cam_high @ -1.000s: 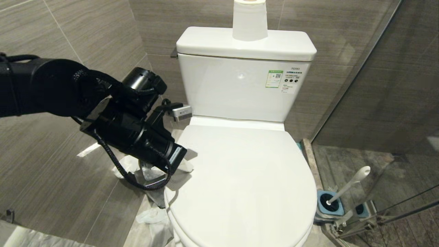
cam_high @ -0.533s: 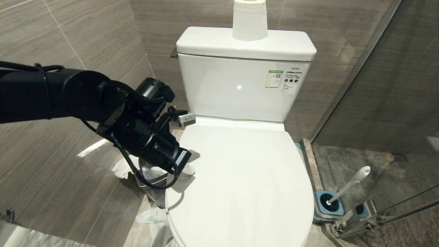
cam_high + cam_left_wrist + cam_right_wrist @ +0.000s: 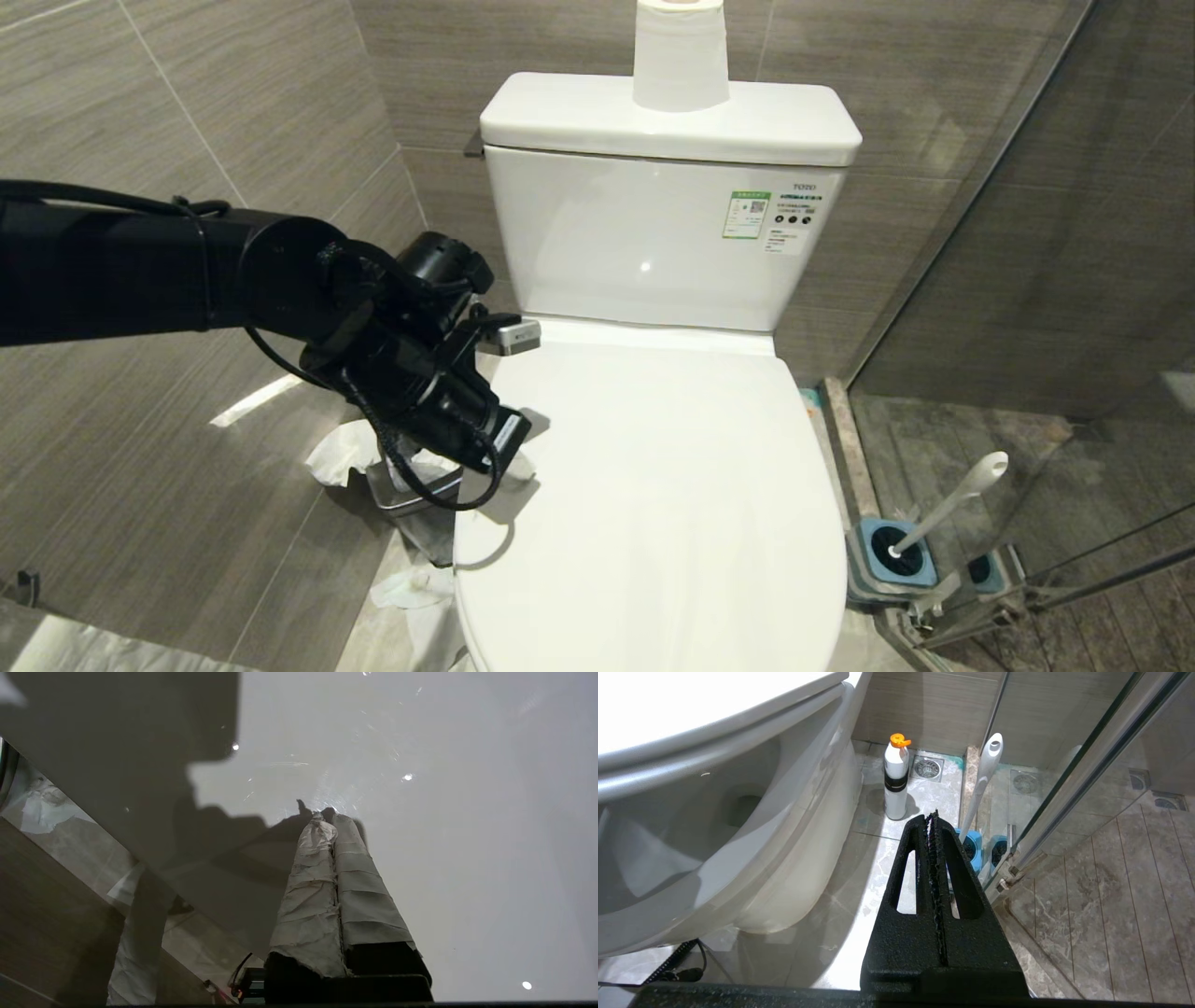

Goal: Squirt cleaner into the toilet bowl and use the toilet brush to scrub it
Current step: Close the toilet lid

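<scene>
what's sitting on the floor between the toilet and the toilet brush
A white bottle with an orange cap, on the floor between toilet and toilet brush; right wrist view.

A: Any writing you can read here?

B: Only "TOYO", or something close to it, in small dark letters at the upper right of the toilet tank (image 3: pixel 653 233) front.

A: And the stickers under it?

B: A green-edged label (image 3: pixel 746 215) with a square code on it, and beside it a white label (image 3: pixel 792 229) with round black symbols and tiny lines. Their print is too small to read.

A: The bottle (image 3: pixel 895 779) on the floor?

B: No print legible.
</scene>
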